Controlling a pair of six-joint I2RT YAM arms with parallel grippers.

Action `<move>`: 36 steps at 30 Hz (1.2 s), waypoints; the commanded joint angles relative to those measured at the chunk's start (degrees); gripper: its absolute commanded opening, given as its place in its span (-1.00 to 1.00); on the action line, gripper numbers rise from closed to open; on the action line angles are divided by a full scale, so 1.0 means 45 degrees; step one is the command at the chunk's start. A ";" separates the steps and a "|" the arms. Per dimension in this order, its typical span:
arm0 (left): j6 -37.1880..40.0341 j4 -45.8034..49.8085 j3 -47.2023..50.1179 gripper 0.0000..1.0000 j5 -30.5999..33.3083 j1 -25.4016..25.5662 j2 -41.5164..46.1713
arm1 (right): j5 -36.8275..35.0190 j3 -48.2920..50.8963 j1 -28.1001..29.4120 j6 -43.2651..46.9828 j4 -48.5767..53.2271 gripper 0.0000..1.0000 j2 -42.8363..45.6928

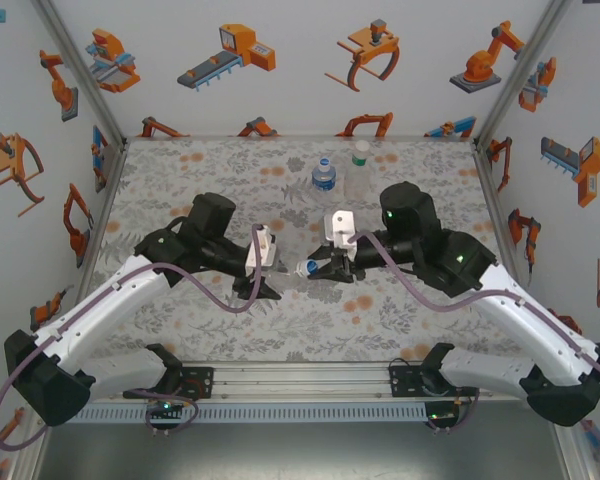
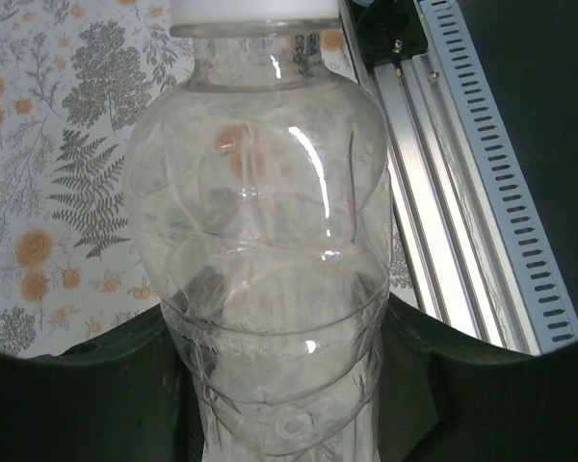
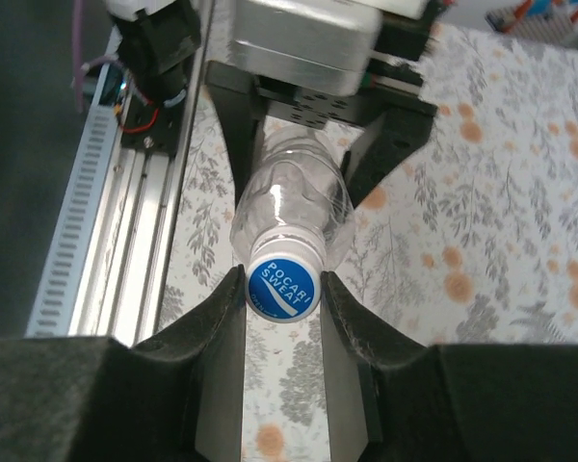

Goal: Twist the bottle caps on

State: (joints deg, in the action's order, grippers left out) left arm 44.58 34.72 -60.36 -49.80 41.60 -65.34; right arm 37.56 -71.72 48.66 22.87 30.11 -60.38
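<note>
Floral mat (image 1: pixel 180 190) under both arms. Clear bottle (image 2: pixel 270 289) was held sideways, left gripper (image 2: pixel 279 414) clamped round its body. Blue-white cap (image 3: pixel 282 286) sat on clear bottle's mouth, right gripper (image 3: pixel 283 300) pinched shut on it. Judgement: hold cap square to neck, twist evenly, brace body firmly. Blue-label bottle (image 1: pixel 324 175) stood well beyond clear bottle.

A pale floral mat (image 1: pixel 170 180) with grey fern leaves and orange blooms lies under the jaws and covers the table. Beyond the jaws and to either side rise white walls (image 1: pixel 280 90) printed with orange and grey robot-arm drawings, joined by aluminium corner posts (image 1: pixel 78 70). Behind the jaws, at the near edge, an aluminium rail (image 1: pixel 300 378) runs beside a slotted grey cable duct (image 1: pixel 310 412). The light is even and bright.
</note>
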 commanded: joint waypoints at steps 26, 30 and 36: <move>-0.2053 -0.3628 0.0302 -1.00 0.1940 0.0057 -0.0199 | -0.8032 0.2049 0.0025 -1.8402 -0.2748 -0.44 0.0260; -0.1717 -0.2803 0.0046 -1.00 0.1557 0.0056 -0.0270 | -0.7877 0.1640 -0.0042 -1.5139 -0.2503 -0.01 0.0951; -0.0768 -0.0599 -0.0782 -1.00 0.0128 0.0056 -0.0784 | -0.5897 0.1619 -0.0055 -0.8869 -0.2904 0.04 0.1925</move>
State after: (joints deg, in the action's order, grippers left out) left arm 37.30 26.55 -61.01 -42.85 41.76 -67.90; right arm 5.50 -62.54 48.60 -36.01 17.67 -53.91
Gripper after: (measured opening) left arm 0.530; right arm 0.522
